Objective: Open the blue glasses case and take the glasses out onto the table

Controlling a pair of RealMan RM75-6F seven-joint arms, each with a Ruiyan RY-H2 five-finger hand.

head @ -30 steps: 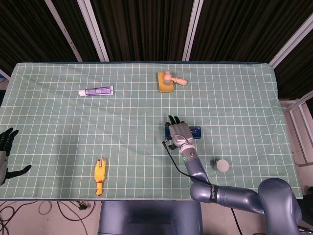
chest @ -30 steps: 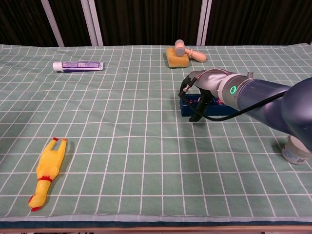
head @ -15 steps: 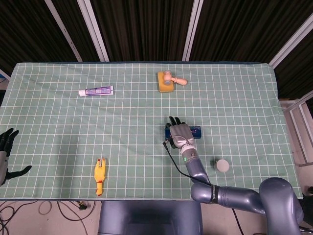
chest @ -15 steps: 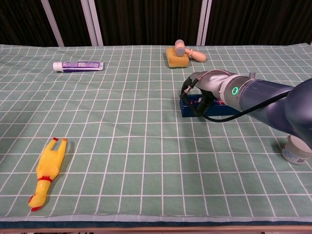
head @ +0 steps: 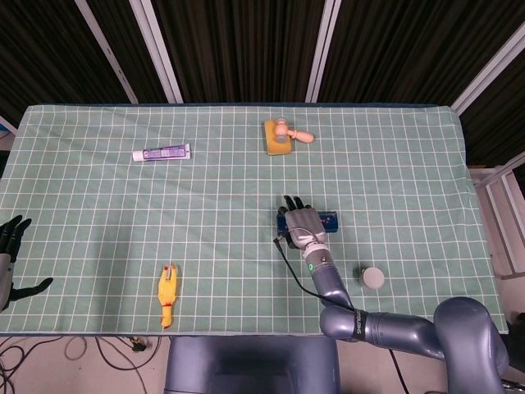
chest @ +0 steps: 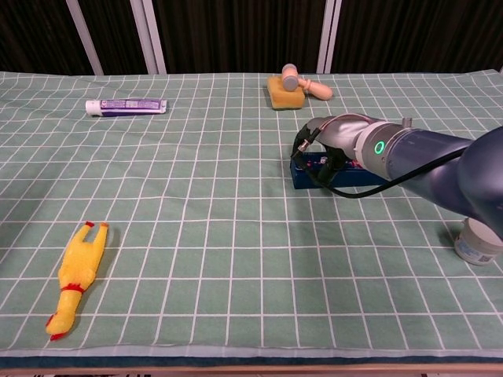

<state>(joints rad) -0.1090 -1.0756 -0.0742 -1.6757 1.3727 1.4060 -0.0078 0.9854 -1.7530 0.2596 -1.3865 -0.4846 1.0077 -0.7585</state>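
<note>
Blue glasses case (head: 327, 220) lies mid-table, right of center, mostly hidden under right hand (head: 301, 220), which lies flat on it; can't tell if it grips. Left hand (head: 10, 246) at table's left edge, cut off, fingers apart, holding nothing.

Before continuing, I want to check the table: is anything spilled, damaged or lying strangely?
Nothing stands out. The blue glasses case lies flat under the right hand; the yellow rubber chicken and purple toothpaste tube look intact.

Glossy grey-blue arm (chest: 424, 161), green indicator ring (chest: 378, 146), black cable (chest: 346, 192).
</note>
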